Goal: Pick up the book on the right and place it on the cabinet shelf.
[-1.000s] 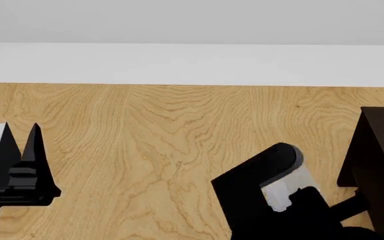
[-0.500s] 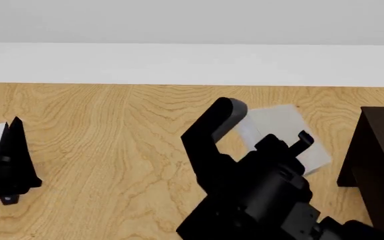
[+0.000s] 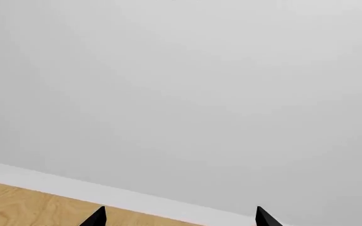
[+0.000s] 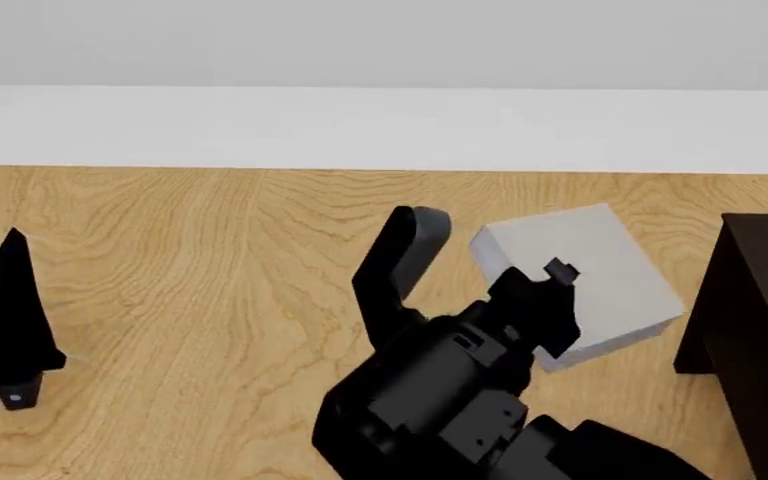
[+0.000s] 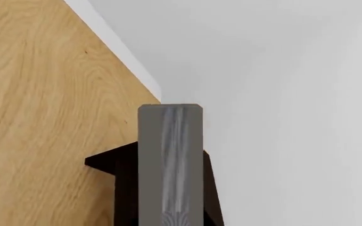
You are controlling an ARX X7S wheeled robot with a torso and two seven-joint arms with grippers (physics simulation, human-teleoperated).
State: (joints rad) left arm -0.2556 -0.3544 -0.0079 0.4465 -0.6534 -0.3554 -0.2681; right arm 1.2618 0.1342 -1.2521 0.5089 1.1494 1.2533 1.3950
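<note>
Your right end effector (image 4: 484, 275) is gripping the grey book (image 4: 584, 275), holding it up above the wooden floor (image 4: 224, 280). The book is just beside the dark cabinet shelf (image 4: 764, 320), not on it. Your left end effector (image 4: 4, 300) is far off to the side; it is open, not clenched.
</note>
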